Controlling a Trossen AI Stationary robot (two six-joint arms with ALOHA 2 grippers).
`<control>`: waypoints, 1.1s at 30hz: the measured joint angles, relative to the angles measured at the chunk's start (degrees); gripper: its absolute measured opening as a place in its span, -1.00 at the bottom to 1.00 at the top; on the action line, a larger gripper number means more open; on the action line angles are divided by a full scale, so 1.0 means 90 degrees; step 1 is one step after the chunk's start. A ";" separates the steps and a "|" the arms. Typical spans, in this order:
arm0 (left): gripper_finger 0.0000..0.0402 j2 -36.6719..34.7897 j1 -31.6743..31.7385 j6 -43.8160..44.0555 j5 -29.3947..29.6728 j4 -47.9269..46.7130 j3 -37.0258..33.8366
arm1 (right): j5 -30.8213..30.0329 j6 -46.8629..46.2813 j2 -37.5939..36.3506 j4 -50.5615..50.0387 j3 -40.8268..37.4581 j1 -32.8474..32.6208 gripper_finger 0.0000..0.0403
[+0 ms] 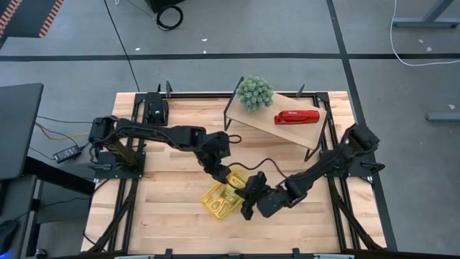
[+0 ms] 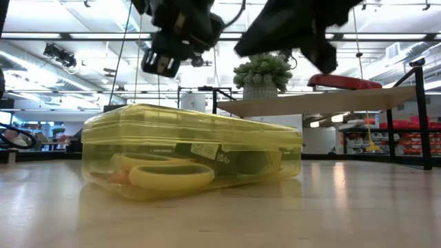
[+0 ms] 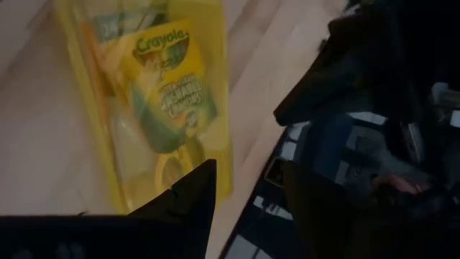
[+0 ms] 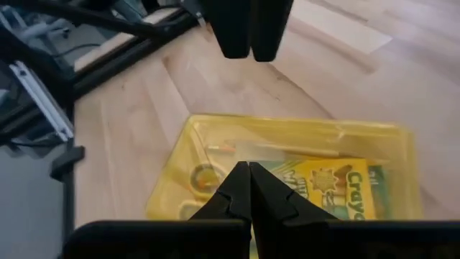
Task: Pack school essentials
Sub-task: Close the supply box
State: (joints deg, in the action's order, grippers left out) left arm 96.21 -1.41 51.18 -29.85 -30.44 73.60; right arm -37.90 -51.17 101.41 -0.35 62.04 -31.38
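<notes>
While the see-through yellow case (image 2: 191, 155) sits closed and flat on the bench (image 1: 172, 216), you can make out the crayon box (image 3: 169, 83) through its lid, plus the yellow-handled scissors (image 2: 169, 173) pressed against the near wall in the low view. Both grippers hang just above it, not touching.

Right gripper (image 4: 249, 188) has its fingers pressed together, tips pointing down over the case with the crayon box just beyond them. Left gripper (image 1: 218, 175) is right over the case's far end, next to the right one. Its dark fingers (image 3: 188, 196) are partly open.

Further back from both grippers there's a small raised wooden shelf (image 1: 277, 124) holding a round green potted plant (image 1: 255, 93) and a red stapler (image 1: 296, 116), well apart from the case.
</notes>
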 joint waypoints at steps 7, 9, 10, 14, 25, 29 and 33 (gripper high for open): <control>-0.14 -0.1008 -0.0347 0.0062 0.0514 -0.0437 0.0002 | 0.0048 -0.0223 -0.0850 -0.1552 0.0011 -0.0075 -0.97; -0.14 -0.1275 -0.0577 0.0078 0.1048 -0.0604 0.0015 | 0.0144 -0.0279 -0.1073 -0.2023 0.0012 -0.0002 -0.97; -0.14 -0.1394 -0.0726 0.0087 0.1352 -0.0707 0.0016 | 0.0260 -0.0303 -0.1166 -0.2216 0.0012 0.0058 -0.97; -0.14 -0.1634 -0.1310 0.0737 0.2493 -0.1105 0.0012 | 0.1073 -0.0377 -0.1386 -0.2685 0.0010 0.0486 -0.97; -0.14 -0.1049 -0.2361 0.1796 0.4037 -0.0667 0.0010 | 0.2832 0.1999 -0.1232 -0.2194 0.0012 0.1316 -0.97; -0.14 -0.0590 -0.2457 0.2285 0.4051 -0.0619 0.0007 | 0.3129 0.2331 -0.1191 -0.2188 0.0012 0.1532 -0.97; -0.14 -0.0254 -0.2519 0.2604 0.4054 -0.0606 0.0007 | 0.3198 0.2302 -0.1191 -0.2131 0.0012 0.1714 -0.97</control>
State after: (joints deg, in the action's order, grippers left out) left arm 93.92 -24.08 74.61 6.63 -35.90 73.67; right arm -9.11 -30.45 90.70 -19.53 62.15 -15.96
